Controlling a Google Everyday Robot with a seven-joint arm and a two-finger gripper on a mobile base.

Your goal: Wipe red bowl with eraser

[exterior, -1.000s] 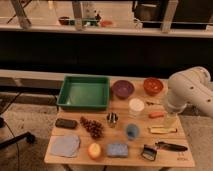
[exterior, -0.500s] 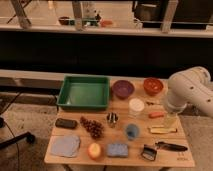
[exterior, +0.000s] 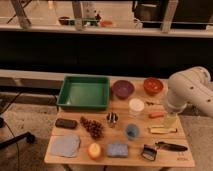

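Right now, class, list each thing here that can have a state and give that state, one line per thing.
red bowl: upright, back right of the table, untouched
purple bowl: upright, just left of the red bowl
green tray: looks empty
eraser: lying flat on the left side, untouched
blue sponge: lying flat near the front edge
claw: open, over the right side, far from the eraser

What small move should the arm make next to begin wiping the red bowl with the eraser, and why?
Probably move the gripper across toward the eraser. The gripper hangs empty over the table's right side; the eraser lies untouched near its left edge; the red bowl stands back right.
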